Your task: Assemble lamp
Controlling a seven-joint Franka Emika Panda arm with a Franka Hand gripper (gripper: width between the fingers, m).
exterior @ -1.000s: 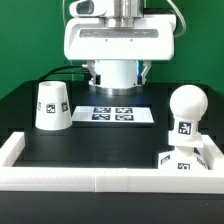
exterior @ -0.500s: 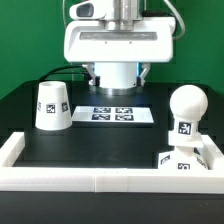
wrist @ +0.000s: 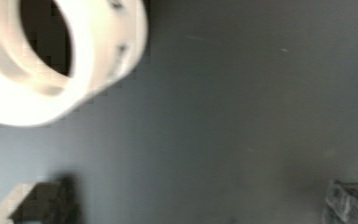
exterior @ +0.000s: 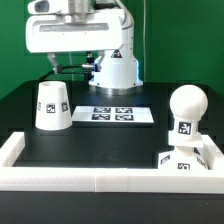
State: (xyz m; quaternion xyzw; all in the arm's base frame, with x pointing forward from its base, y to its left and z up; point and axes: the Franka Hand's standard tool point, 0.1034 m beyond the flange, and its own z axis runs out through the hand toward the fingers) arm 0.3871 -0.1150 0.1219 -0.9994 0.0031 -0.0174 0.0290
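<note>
The white tapered shade [exterior: 52, 105] stands on the black table at the exterior view's left; its open rim shows in the wrist view [wrist: 51, 60]. The ball-headed bulb [exterior: 185, 108] stands at the right, on the tagged square base [exterior: 186, 160] in the front right corner. My gripper [exterior: 77, 60] hangs high above the table, above and a little behind the shade. In the wrist view the gripper [wrist: 197, 203] is open and empty, with its dark fingertips [wrist: 44, 200] far apart over bare table beside the shade.
The marker board [exterior: 118, 114] lies flat at the table's middle back. A white raised wall [exterior: 100, 180] borders the front and sides. The arm's white pedestal [exterior: 116, 70] stands behind the marker board.
The arm's hand has swung from above the marker board toward the exterior view's left, over the shade. The lamp parts have not moved.
</note>
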